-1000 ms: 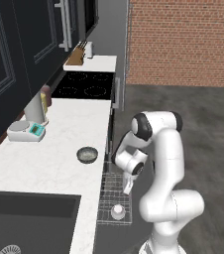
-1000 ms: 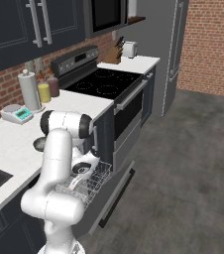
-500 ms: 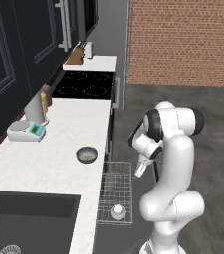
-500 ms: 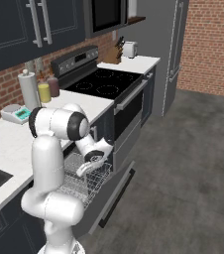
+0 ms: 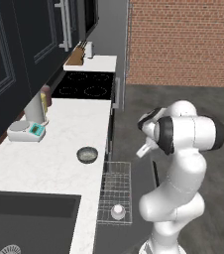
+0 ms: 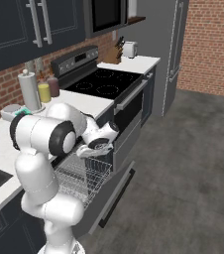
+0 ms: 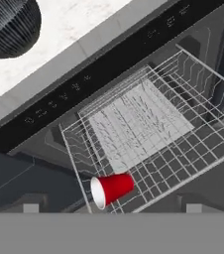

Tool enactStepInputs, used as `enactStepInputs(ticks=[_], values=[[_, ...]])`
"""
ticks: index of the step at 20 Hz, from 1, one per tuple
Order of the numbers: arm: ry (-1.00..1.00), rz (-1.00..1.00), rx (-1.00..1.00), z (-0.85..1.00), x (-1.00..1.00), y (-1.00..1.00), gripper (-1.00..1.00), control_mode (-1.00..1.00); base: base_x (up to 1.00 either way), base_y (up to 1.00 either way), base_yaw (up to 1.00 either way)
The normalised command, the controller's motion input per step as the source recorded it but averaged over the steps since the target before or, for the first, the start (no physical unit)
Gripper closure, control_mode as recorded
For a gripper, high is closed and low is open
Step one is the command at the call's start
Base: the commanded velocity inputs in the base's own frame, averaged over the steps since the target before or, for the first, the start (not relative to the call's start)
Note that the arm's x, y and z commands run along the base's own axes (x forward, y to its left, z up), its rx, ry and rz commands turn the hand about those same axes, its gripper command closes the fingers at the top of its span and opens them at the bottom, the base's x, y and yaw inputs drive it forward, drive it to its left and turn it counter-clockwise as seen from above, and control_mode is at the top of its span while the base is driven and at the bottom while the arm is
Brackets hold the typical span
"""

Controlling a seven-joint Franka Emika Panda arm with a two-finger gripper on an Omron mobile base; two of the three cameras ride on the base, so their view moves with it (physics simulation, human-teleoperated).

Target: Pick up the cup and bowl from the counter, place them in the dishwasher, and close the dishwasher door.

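While cup (image 7: 112, 189) rests racked, end effector (image 6: 95, 147) hovers above.

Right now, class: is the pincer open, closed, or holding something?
Pincer: open or closed cannot be told; it holds neither the cup, lying in the rack, nor the bowl, on the counter.

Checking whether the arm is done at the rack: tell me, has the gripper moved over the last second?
Yes. In the left base view the gripper has risen off the wire rack and swung away from the counter, now hanging over the rack.
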Motion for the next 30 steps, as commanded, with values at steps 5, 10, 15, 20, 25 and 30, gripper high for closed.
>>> enactStepInputs(ticks=[5, 10, 15, 20, 25, 30], values=[[0.11, -0.33, 0.03, 1.00, 0.09, -0.04, -1.00, -1.00, 0.00, 0.00, 0.00], [0.15, -0.27, 0.03, 1.00, 0.20, -0.10, -1.00, -1.00, 0.00, 0.00, 0.00], [0.29, -0.29, 0.04, 0.81, 0.05, 0.09, -1.00, -1.00, 0.00, 0.00, 0.00], [0.39, -0.35, -0.10, 0.03, 0.10, 0.68, -1.00, -1.00, 0.00, 0.00, 0.00], [0.18, -0.24, -0.23, 0.06, 0.01, 0.84, -1.00, -1.00, 0.00, 0.00, 0.00], [0.03, -0.05, -0.17, 0.00, 0.00, 0.60, -1.00, -1.00, 0.00, 0.00, 0.00]])
